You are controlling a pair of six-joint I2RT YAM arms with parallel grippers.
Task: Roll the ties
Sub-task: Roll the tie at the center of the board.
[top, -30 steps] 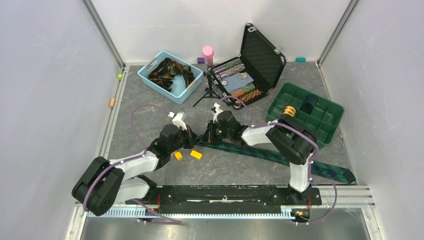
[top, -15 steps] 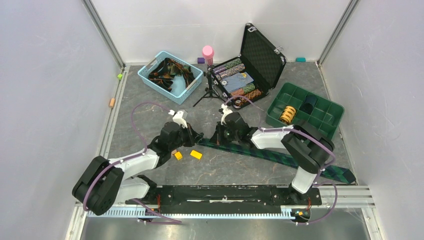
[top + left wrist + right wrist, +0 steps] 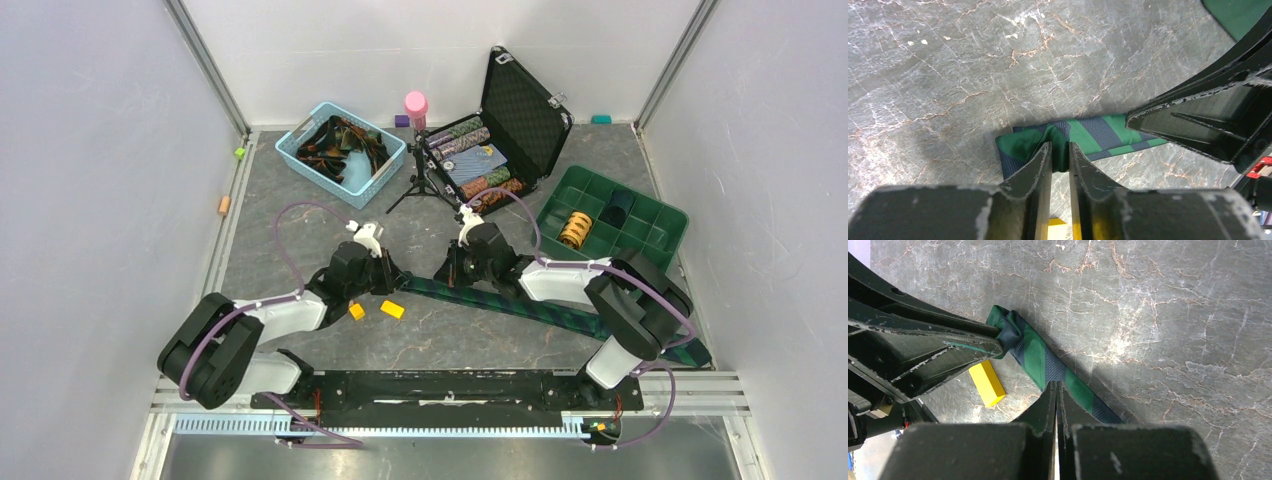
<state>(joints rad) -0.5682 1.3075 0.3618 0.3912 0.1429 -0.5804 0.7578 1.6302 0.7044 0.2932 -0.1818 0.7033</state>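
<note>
Nearest us, both arms reach out from their bases at the table's (image 3: 450,345) near edge. They are folded low with elbows out, and their wrists meet over the middle of the grey surface. The left gripper (image 3: 1060,150) angles in from the left and pinches a bunched fold at the narrow end of the plaid tie (image 3: 1093,132). Its jaws stand a sliver apart with green cloth between them. The right gripper (image 3: 1056,387) faces it from the other side, jaws pressed fully together and tips down on the tie just beside that bunched end. We cannot tell whether any cloth is caught between them. From there the plaid tie lies flat on the table and runs diagonally under the right arm toward the near right corner. A yellow block (image 3: 392,309) and a second block (image 3: 356,311) lie just beside the left gripper, on its near side. Farther back we see a blue basket (image 3: 382,178) holding tangled ties (image 3: 335,140), an open black case (image 3: 525,105), and a green tray (image 3: 668,240) with a rolled orange tie (image 3: 574,229) in one compartment.
</note>
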